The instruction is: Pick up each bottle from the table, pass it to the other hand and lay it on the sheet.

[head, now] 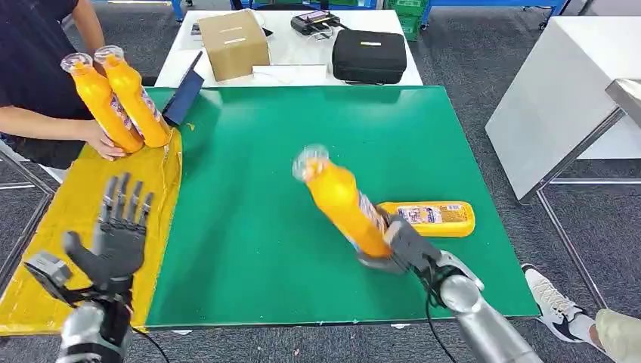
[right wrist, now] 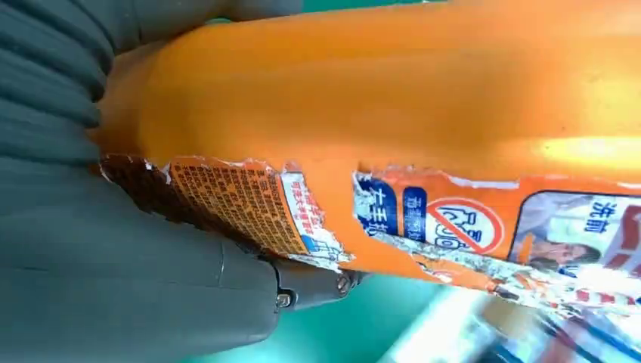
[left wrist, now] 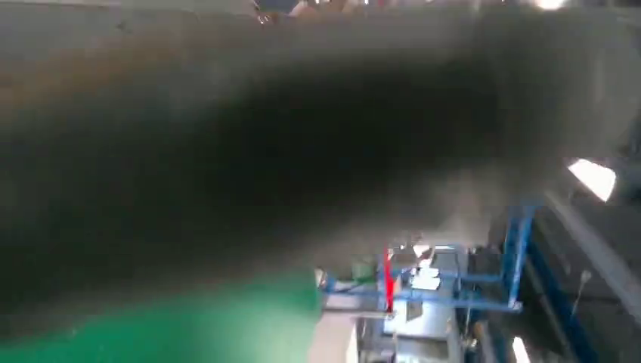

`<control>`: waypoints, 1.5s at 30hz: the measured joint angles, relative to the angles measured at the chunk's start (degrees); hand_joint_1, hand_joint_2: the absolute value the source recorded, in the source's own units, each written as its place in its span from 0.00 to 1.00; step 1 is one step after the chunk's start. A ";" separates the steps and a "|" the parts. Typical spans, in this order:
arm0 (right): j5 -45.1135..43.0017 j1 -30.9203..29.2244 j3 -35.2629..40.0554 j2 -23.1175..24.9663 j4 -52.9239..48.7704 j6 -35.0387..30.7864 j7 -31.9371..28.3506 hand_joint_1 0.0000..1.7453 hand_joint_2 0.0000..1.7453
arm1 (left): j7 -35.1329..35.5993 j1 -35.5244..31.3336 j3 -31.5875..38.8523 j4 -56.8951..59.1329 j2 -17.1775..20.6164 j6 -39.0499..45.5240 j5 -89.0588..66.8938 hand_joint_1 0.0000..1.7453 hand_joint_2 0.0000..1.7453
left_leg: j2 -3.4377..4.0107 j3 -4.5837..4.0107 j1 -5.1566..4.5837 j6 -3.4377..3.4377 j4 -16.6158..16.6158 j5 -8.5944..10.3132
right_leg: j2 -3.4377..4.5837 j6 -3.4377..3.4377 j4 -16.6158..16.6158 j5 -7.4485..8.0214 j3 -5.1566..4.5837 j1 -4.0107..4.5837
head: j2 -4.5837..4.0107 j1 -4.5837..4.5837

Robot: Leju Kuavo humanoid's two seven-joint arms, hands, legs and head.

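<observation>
- Leftmost, resting on the yellow sheet (head: 83,227) near its far end: a person's hand (head: 104,141), steadying two orange bottles (head: 117,98) that are leaning together, caps up, bases on the sheet.
- Hovering over the near part of the same sheet: the left hand (head: 119,231), palm open, fingers spread and pointing away from the robot, holding nothing; blurred dark in the left wrist view, with a strip of green below it.
- Lying just beyond the sheet's far corner, on the edge of the green table (head: 249,227): a dark tablet-like slab (head: 183,98), tilted.
- Sitting past the green table on a white table (head: 283,45): a cardboard box (head: 234,43), a black case (head: 369,55) and a small dark device (head: 314,22).
- Tilting up and to the left above the middle of the green table: the held bottle (head: 344,203), clear cap highest, lower end wrapped by the right hand (head: 401,246); in the right wrist view, showing its orange body (right wrist: 393,98) and torn label close against the grey hand (right wrist: 113,249).
- Lying on its side on the green surface just behind and to the right of that hand: another bottle (head: 431,218), label facing up.
- Standing at the far right: a white cabinet (head: 559,91), and nearer, at the lower right corner on the grey floor, a person's shoe (head: 550,296).
</observation>
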 measured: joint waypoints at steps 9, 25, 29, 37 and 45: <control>2.12 -4.04 2.38 10.11 0.70 -3.17 1.70 1.00 1.00 | 1.29 2.18 -11.82 -7.01 -3.39 2.36 -1.70 0.00 1.00 | -0.31 -0.31 -0.02 0.01 0.01 -0.01 | -0.23 0.01 0.00 -0.01 -0.21 0.00 | 0.00 0.00; 6.43 -9.23 15.14 20.42 9.59 -1.61 3.61 0.99 1.00 | 1.40 1.99 -18.53 -8.00 -3.84 4.26 -1.90 0.00 1.00 | -0.35 -0.38 0.01 0.00 -0.01 0.00 | -0.30 -0.02 0.01 -0.04 -0.31 0.03 | 0.00 0.00; 6.82 -10.61 19.52 22.99 11.93 -1.53 4.24 1.00 1.00 | 1.40 1.62 -18.05 -7.27 -3.78 4.48 -1.98 0.00 1.00 | -0.36 -0.40 0.02 -0.01 -0.01 0.01 | -0.35 -0.05 0.01 -0.07 -0.37 0.03 | 0.00 0.00; 8.09 -11.94 25.29 24.12 13.71 -1.72 5.72 0.99 1.00 | 1.73 1.35 -16.32 -5.28 -3.25 5.66 -3.47 0.00 1.00 | -0.39 -0.45 -0.02 -0.01 0.00 0.01 | -0.41 -0.02 0.01 -0.04 -0.36 -0.01 | 0.00 0.00; 8.09 -12.64 26.58 24.12 14.54 -1.92 6.07 0.99 1.00 | 1.68 1.36 -16.12 -4.41 -2.97 5.75 -3.78 1.00 1.00 | -0.38 -0.45 -0.01 0.00 0.00 0.01 | -0.40 -0.02 0.01 -0.04 -0.38 0.01 | 0.00 0.02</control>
